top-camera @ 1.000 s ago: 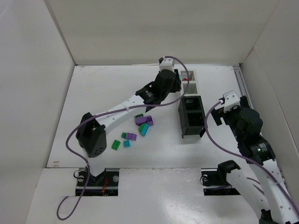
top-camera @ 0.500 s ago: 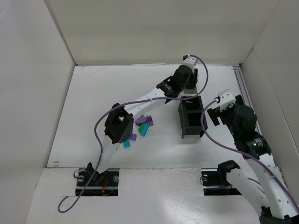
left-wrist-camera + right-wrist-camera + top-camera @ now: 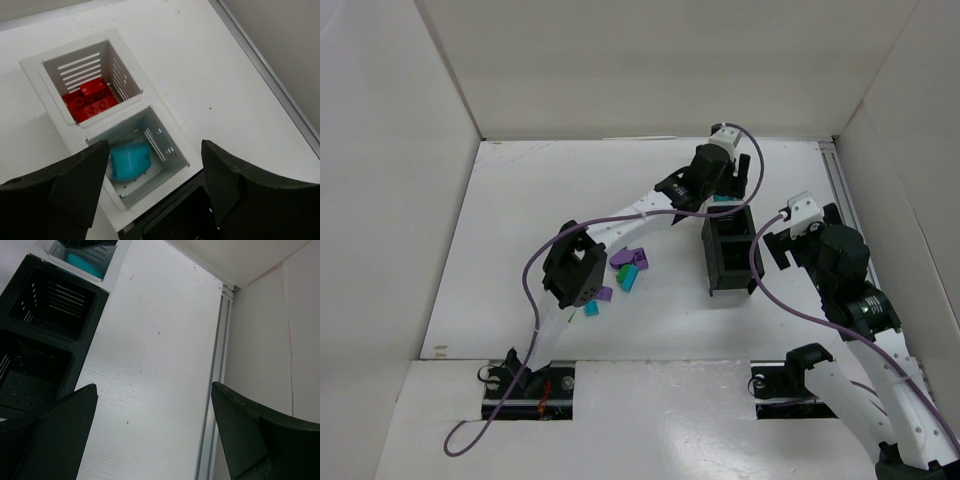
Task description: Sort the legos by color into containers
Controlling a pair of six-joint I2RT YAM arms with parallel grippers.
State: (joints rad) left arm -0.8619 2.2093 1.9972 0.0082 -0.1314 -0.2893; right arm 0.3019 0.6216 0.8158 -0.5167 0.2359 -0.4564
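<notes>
Out on the left, the loose legos (image 3: 628, 265), purple, green and cyan, sit clustered, near and left of the bin row. The left gripper (image 3: 155, 150) hovers over the second white bin (image 3: 159, 142), fingers apart, gripping nothing. A cyan brick (image 3: 129, 161) lies inside it, with red bricks (image 3: 90, 98) in the far bin. The next pick looks like the right arm's, though the cluster is on the left arm's side, and the black bins (image 3: 710, 255) stand between it and the right gripper (image 3: 152, 390), spread wide and empty.

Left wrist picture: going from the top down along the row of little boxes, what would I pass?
Upper white bin holding red bricks → lower white bin holding a cyan brick → black bin at the bottom edge.
</notes>
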